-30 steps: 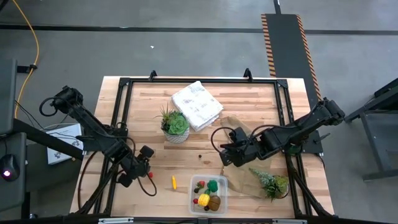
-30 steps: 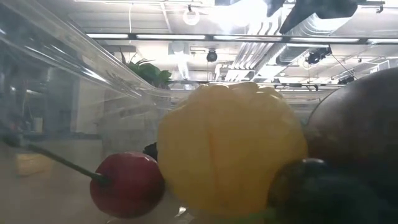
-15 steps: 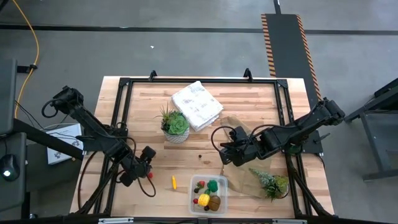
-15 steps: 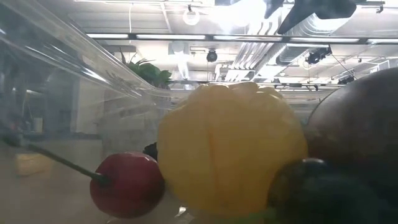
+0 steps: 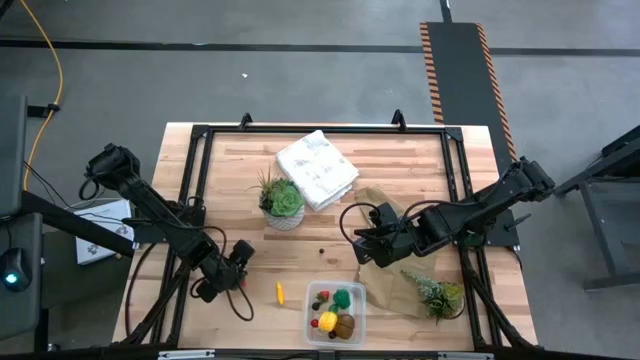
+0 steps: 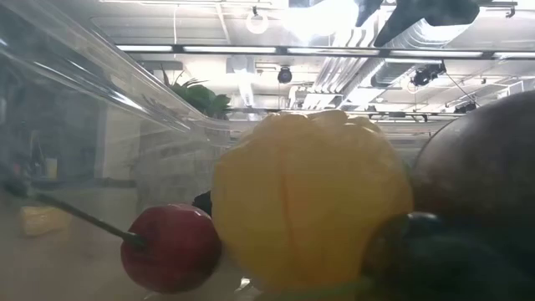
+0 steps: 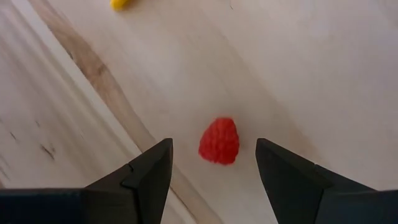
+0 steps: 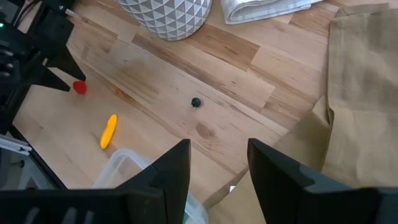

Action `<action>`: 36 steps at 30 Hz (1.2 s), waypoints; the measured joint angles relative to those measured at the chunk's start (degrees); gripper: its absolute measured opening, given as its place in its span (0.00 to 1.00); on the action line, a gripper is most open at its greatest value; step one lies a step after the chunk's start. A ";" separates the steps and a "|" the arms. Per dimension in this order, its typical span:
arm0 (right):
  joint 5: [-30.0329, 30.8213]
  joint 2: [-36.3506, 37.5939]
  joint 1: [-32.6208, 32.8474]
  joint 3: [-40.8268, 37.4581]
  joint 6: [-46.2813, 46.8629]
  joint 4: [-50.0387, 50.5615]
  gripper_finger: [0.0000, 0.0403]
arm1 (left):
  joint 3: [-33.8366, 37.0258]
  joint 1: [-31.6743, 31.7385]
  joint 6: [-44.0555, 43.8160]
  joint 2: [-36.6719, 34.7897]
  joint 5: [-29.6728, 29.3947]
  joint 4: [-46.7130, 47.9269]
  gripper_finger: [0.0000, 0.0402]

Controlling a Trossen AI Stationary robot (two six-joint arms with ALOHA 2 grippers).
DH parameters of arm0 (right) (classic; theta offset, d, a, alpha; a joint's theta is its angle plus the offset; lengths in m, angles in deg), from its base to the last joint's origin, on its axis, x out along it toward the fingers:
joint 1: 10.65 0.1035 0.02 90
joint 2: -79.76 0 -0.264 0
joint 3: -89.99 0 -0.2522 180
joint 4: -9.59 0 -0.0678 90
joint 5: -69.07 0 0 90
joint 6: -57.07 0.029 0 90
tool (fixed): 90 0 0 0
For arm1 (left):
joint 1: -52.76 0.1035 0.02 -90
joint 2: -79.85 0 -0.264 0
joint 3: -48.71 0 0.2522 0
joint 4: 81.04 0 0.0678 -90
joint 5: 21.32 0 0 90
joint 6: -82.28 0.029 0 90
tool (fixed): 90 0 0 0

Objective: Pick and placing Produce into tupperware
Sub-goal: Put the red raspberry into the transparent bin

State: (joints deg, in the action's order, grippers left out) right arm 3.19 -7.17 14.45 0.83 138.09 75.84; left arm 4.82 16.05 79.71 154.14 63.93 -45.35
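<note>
A red berry lies on the bare wood near the table's left front. My left gripper points down over it, open, one finger on either side and neither touching. An orange stick and a dark berry lie loose on the table. The clear tupperware stands at the front edge and holds a yellow lemon, a green piece, a brown ball and red berries. My right gripper hangs open above the table's middle, over the brown bag's edge.
A potted succulent and a folded white cloth stand toward the far side. A crumpled brown paper bag lies right of the tupperware with a second succulent on it. A black frame borders the table.
My left gripper has sunk toward the table, down over the red berry, and has rolled a little about its own axis. The berry and the other produce have stayed in place.
</note>
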 joint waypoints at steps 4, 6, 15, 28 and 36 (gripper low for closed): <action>0.04 0.00 0.00 0.00 0.00 0.10 0.37 | 0.00 -0.02 -0.16 2.71 -0.06 -0.86 0.55; 0.04 0.00 0.01 0.00 0.00 0.23 0.37 | 0.00 -0.01 -0.22 3.56 0.00 -1.77 0.55; 0.04 -0.02 0.02 0.00 -0.24 1.34 0.37 | -0.02 0.01 -0.80 4.40 0.05 -2.64 0.50; 0.04 0.00 0.00 0.02 -0.46 2.14 0.37 | -0.31 0.01 -1.90 4.36 4.08 -2.28 0.18; 0.02 0.00 0.01 0.02 -1.56 2.51 0.37 | -3.82 0.01 -2.38 4.36 3.85 -2.28 0.24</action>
State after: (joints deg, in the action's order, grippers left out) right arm 3.21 -7.17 14.46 0.85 136.53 78.36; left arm 1.00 16.05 77.33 158.50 67.78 -47.64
